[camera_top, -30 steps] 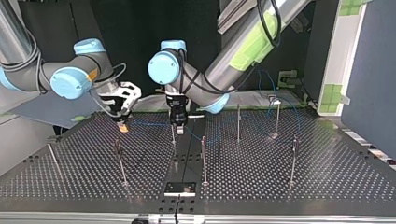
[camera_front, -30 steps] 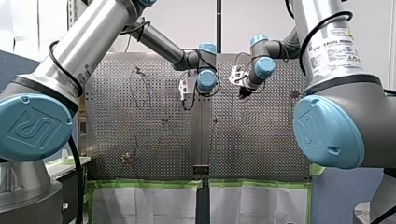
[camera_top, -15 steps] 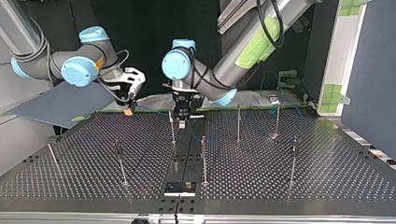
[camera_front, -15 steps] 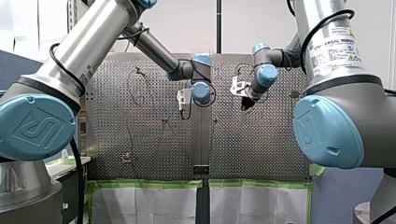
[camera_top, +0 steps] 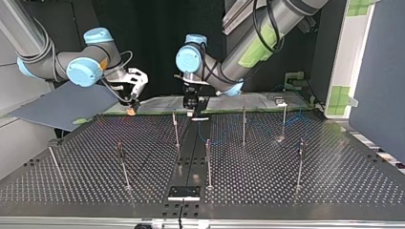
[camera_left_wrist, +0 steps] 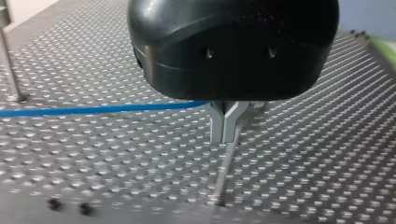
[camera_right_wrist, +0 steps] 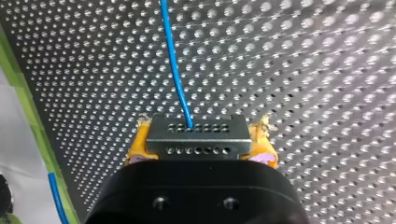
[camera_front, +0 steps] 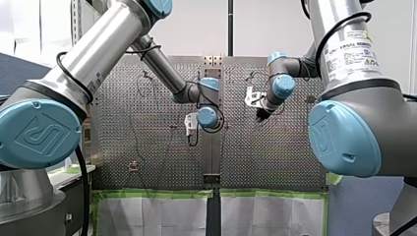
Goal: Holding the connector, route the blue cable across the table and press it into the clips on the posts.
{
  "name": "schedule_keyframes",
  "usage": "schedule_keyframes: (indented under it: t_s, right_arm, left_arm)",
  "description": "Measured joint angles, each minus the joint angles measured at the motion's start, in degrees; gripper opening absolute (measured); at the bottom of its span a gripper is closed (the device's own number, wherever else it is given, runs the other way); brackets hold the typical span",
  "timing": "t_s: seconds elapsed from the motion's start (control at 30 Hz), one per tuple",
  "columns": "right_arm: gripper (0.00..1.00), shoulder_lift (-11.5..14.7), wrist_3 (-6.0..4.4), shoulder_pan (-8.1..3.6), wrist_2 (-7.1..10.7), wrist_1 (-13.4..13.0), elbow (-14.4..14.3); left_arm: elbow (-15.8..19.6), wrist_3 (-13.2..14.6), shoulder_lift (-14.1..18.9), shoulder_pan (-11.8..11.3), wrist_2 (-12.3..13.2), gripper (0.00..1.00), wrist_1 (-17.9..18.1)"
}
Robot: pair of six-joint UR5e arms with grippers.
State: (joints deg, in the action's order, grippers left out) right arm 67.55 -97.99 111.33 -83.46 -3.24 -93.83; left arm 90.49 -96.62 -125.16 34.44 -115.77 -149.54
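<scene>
In the right wrist view my right gripper has its yellow pads shut on a grey connector, and the blue cable runs from it over the perforated table. In the top view that gripper hangs at the far left. My left gripper has its metal fingers shut on the blue cable, which stretches off to one side. It hovers near the table's far middle, just behind a thin post. A post stands under its fingers.
Several thin posts stand on the table, among them a middle one, a left one and right ones. A dark centre strip ends in a small plate. Green tape edges the table in the front view.
In the top view my left gripper has moved right and toward the far edge, past the post. My right gripper has risen slightly and drifted toward the far edge with the connector.
</scene>
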Motion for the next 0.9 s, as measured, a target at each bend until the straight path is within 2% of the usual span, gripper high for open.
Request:
schedule_keyframes:
  t_s: [0.33,0.6,0.77,0.9]
  right_arm:
    - [0.0,-2.24,-0.43,-0.31,0.37,-1.36,-0.01]
    - [0.0,-2.72,-1.23,-0.73,1.64,-3.36,-0.01]
    - [0.0,-2.81,-1.6,-1.14,2.05,-4.38,-0.01]
    - [0.0,-3.1,-1.82,-1.4,2.26,-4.84,-0.01]
  left_arm:
    - [5.12,-0.42,-1.29,-0.71,1.56,0.0,5.12]
    - [9.4,-0.94,-1.33,-1.55,2.9,0.0,9.42]
    - [11.26,-1.23,-1.34,-1.98,3.84,0.0,10.49]
    - [10.9,-1.7,-1.34,-2.13,5.07,0.0,10.64]
